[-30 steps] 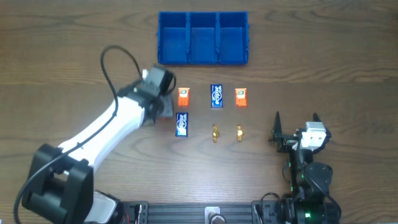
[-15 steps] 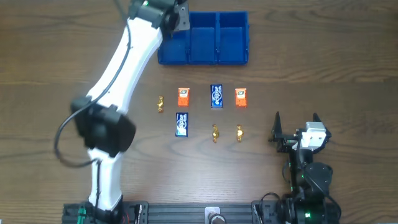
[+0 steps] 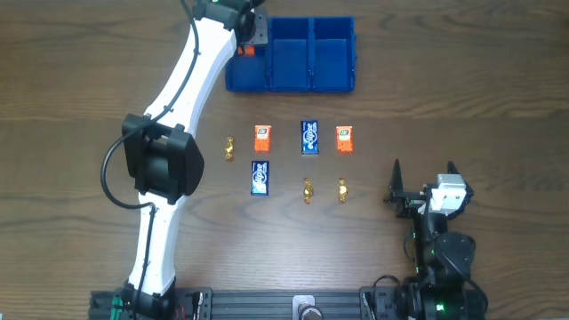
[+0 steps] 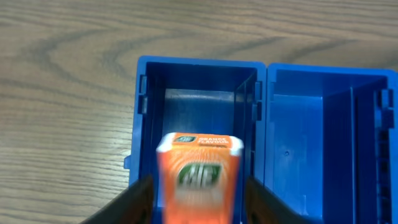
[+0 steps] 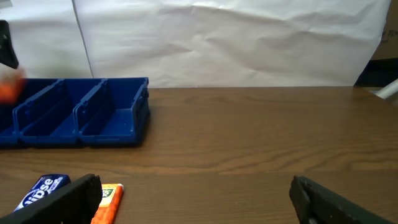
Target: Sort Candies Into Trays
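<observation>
Swung far from the candy rows, the left jaws now hang over the far-left of the blue tray's (image 3: 290,84) three compartments, letting go of one orange box (image 4: 199,177). On the worktop (image 3: 462,89) lie two more orange boxes (image 3: 262,138) (image 3: 345,138), two blue packets (image 3: 309,137) (image 3: 260,178) and three gold sweets (image 3: 229,148) (image 3: 308,190) (image 3: 342,188). The right jaws gape empty, near right.

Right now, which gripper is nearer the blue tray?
Left. The left gripper hangs over the blue tray, above its left compartment; the right gripper sits far off, on the candies' other side.
</observation>
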You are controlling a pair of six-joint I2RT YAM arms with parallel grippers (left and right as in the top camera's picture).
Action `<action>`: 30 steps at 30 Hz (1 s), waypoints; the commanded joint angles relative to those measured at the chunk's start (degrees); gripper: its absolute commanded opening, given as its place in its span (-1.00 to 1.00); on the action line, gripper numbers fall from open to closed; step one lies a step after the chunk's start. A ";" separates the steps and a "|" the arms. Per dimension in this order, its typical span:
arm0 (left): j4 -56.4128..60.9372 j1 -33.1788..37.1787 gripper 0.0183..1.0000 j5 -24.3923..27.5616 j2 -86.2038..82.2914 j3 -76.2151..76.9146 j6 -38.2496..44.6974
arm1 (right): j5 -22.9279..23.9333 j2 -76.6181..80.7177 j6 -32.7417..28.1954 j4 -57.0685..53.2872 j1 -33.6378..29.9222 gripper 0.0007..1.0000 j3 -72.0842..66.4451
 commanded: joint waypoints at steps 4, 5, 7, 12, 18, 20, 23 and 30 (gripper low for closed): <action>8.15 -1.84 0.66 0.74 -13.97 -17.42 -1.38 | -0.28 -0.39 -0.83 -0.31 -0.39 1.00 -0.11; 10.51 -2.56 0.66 0.79 -18.78 -23.87 -2.78 | -0.26 -0.39 -0.81 -0.31 -0.39 1.00 -0.11; 12.85 -5.07 0.65 1.18 -28.52 -36.63 -5.20 | -0.28 -0.39 -0.83 -0.31 -0.39 1.00 -0.11; 15.13 -13.31 0.68 -2.99 -36.04 -52.57 -9.29 | -0.28 -0.39 -0.83 -0.31 -0.39 1.00 -0.11; 16.68 -15.32 0.64 -2.03 -30.93 -59.14 -14.49 | -0.28 -0.39 -0.83 -0.31 -0.39 1.00 -0.11; 17.09 -15.32 0.63 -0.87 -28.89 -59.34 -15.13 | -0.26 -0.39 -0.83 -0.31 -0.39 1.00 -0.11; 17.97 -15.10 0.63 -0.59 -26.49 -59.34 -16.57 | -0.28 -0.39 -0.83 -0.31 -0.39 1.00 -0.11; 20.11 -13.03 0.59 2.73 -22.08 -59.34 -16.52 | -0.26 -0.39 -0.83 -0.31 -0.39 1.00 -0.11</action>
